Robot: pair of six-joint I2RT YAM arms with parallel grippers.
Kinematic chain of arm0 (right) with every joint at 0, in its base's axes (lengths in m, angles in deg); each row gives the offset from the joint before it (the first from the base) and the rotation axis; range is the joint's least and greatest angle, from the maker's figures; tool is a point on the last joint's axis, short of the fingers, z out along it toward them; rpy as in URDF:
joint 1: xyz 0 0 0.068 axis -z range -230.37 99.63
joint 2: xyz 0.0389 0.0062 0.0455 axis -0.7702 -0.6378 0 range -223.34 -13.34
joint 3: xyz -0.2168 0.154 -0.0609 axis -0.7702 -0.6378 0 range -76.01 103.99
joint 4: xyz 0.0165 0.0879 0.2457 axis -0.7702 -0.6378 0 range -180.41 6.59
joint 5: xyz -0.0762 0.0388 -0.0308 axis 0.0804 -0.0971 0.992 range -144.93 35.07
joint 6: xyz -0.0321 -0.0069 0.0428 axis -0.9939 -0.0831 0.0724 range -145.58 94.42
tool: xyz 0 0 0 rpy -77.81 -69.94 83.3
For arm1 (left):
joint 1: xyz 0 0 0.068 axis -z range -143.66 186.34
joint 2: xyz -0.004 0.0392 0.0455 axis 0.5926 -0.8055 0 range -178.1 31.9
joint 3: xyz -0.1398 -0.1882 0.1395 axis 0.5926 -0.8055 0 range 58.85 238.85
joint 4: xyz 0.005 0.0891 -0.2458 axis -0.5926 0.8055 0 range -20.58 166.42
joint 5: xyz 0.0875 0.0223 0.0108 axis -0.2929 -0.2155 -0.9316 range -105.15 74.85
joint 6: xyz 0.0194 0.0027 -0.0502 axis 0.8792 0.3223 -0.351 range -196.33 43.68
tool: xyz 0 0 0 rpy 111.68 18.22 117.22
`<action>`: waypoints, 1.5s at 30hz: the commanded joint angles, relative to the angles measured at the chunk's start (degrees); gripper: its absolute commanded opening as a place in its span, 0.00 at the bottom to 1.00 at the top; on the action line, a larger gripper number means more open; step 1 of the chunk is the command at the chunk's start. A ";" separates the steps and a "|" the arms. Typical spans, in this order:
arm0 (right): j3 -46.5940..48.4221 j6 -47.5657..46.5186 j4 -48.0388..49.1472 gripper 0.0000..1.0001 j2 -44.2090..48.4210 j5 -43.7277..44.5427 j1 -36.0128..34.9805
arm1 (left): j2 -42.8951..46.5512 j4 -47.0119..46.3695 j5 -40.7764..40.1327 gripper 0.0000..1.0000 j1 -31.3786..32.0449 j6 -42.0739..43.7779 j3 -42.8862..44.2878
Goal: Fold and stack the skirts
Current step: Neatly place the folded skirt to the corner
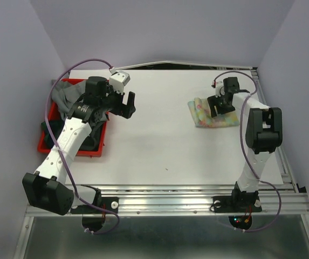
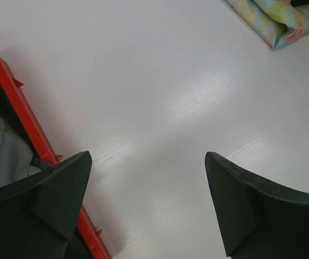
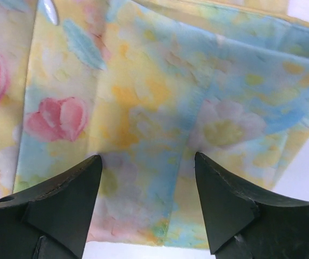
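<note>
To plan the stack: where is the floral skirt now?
In the top view the floral skirt lies folded on the right side of the table, under the right gripper, across from the red bin.

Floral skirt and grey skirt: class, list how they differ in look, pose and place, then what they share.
The floral skirt is pastel and patterned; the grey skirt is plain. The floral skirt lies folded on the table; the grey skirt is bunched in the bin. Both are cloth.
</note>
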 commanded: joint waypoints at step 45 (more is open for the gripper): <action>31.75 13.63 -1.34 0.72 -27.64 7.97 8.57 | 3.25 -1.06 0.59 0.99 -0.36 1.79 -1.93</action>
